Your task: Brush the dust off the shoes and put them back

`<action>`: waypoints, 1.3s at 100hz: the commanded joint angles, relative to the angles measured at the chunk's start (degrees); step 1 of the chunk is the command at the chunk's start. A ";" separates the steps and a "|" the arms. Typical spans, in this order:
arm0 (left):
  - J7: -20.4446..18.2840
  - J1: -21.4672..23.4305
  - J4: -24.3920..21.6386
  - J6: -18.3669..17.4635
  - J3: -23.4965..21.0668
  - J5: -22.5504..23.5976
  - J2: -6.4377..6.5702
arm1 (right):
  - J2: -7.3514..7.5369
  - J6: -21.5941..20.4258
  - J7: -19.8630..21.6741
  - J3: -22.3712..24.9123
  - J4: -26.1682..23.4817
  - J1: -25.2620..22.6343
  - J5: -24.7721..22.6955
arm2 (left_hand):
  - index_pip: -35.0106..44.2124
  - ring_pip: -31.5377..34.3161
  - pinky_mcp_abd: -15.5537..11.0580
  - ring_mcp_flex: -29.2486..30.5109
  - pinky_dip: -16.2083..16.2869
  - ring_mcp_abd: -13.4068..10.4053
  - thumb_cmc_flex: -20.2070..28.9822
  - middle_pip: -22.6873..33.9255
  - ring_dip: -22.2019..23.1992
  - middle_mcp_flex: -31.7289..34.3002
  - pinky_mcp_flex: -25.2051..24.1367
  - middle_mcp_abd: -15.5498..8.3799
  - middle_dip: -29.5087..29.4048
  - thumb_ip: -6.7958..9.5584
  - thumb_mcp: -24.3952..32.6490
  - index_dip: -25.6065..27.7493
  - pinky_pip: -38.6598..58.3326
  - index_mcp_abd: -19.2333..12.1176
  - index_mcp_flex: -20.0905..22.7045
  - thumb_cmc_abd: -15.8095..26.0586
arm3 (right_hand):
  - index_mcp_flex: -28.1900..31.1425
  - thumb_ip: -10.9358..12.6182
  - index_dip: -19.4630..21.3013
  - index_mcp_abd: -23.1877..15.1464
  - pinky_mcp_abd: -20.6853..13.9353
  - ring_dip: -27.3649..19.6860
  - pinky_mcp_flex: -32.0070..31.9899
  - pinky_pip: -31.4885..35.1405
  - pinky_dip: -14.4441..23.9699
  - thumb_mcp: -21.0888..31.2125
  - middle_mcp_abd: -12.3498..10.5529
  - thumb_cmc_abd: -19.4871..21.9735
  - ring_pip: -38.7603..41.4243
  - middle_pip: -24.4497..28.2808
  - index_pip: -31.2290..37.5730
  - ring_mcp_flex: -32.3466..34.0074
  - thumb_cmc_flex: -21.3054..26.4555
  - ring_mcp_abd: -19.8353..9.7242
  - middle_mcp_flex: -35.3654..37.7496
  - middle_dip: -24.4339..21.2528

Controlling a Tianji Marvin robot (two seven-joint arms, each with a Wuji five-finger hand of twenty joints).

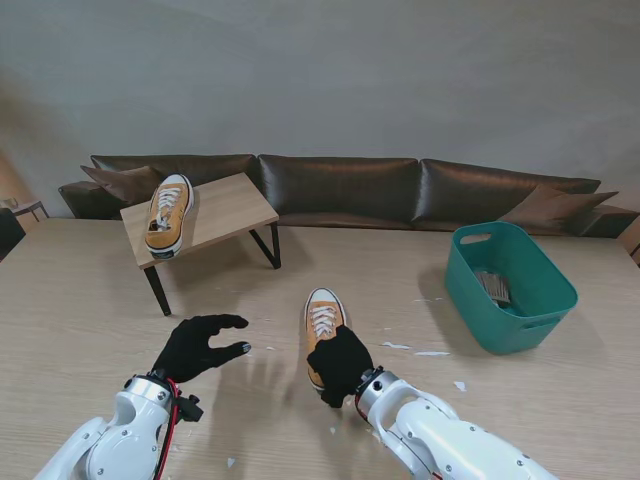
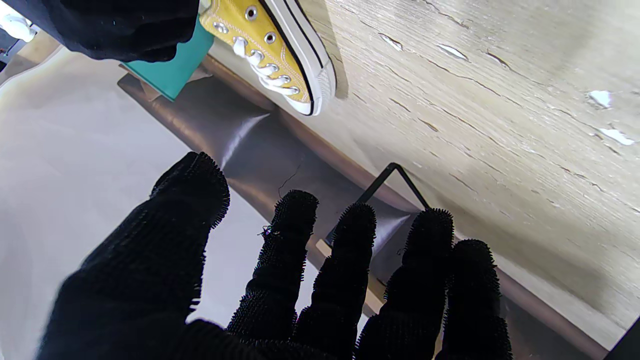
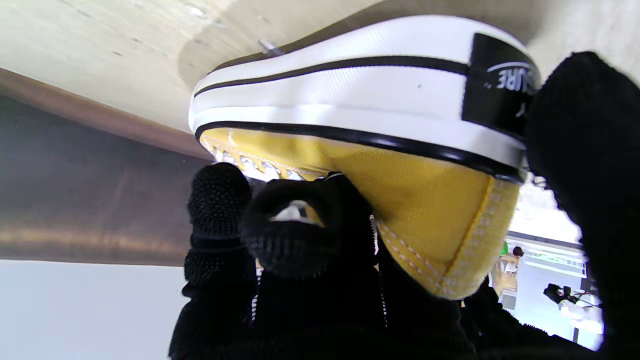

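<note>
Shoe held at the heel, brush not yet in hand

Shoe lies on the table just right of centre, close to me, its long axis running away from me, toe farthest. Right hand is curled around the heel end, fingers hooked into the collar and thumb on the heel patch, so it has the shoe. Left hand hovers to the left, well apart from it, fingers spread, holding nothing; it is likely the one to do the brushing. The canvas is mustard yellow with white laces, white rubber sole and black stripe. A second shoe sits on the small bench farther off. What looks like the brush lies in the green bin at right
</note>
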 commanded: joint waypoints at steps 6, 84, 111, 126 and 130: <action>-1.24 0.09 -0.31 0.48 0.12 -0.49 -0.35 | 0.62 -1.61 0.59 2.48 -0.95 1.43 -0.92 | 0.10 0.01 0.98 -1.74 0.91 1.31 1.23 -0.15 -0.02 0.38 -1.27 0.32 0.51 1.44 -1.39 0.41 -1.38 0.53 1.66 2.26 | 9.30 2.62 7.67 6.04 -0.88 1.74 7.84 0.49 2.05 12.53 -9.83 -0.57 0.78 0.24 17.81 0.72 11.55 -1.24 3.92 -2.14; -1.50 -0.19 0.00 1.03 0.34 -1.34 -0.41 | 2.26 -13.86 2.77 7.97 -3.64 5.44 -5.93 | 0.08 0.10 1.30 -1.70 1.02 1.77 1.58 -0.23 0.10 0.49 -1.58 0.70 0.52 1.67 -2.47 0.52 -2.85 0.95 1.94 3.08 | 9.70 1.73 7.58 6.65 -2.34 3.91 11.49 -1.17 3.86 14.58 -9.72 -1.64 2.45 0.19 18.40 0.78 11.41 -2.79 4.48 -1.76; -1.81 -0.73 0.73 1.01 0.73 -1.92 -0.42 | 2.21 -15.29 3.79 9.53 -4.90 7.98 -7.23 | 0.10 0.11 1.22 -1.70 1.18 1.82 1.62 -0.27 0.12 0.42 -1.49 0.77 0.51 1.71 -2.63 0.54 -3.03 0.93 2.05 3.07 | 9.70 1.71 7.57 6.65 -2.37 4.19 12.08 -1.49 4.12 14.54 -9.54 -1.84 2.63 0.07 18.41 0.80 11.52 -2.82 4.68 -1.94; -2.00 -1.20 1.13 1.47 0.76 -2.48 -0.47 | 2.16 -16.25 4.65 9.60 -5.34 10.05 -7.78 | 0.13 0.11 1.20 -1.73 1.21 1.87 1.64 -0.31 0.12 0.36 -1.59 0.78 0.50 1.73 -2.69 0.55 -3.23 1.02 2.15 3.14 | 9.70 1.71 7.57 6.65 -2.38 4.33 12.16 -1.63 4.28 14.56 -9.59 -1.78 2.72 0.08 18.41 0.78 11.47 -2.93 4.74 -1.94; -2.04 -1.34 1.20 1.64 0.74 -2.62 -0.49 | 2.10 -16.42 4.74 9.48 -5.31 10.70 -7.77 | 0.09 0.15 1.20 -1.65 1.21 1.86 1.66 -0.32 0.14 0.31 -1.57 0.70 0.49 1.73 -2.72 0.54 -3.27 1.00 2.06 3.11 | 9.70 1.72 7.57 6.65 -2.41 4.36 12.16 -1.66 4.32 14.57 -9.57 -1.76 2.74 0.08 18.41 0.79 11.48 -2.91 4.75 -1.94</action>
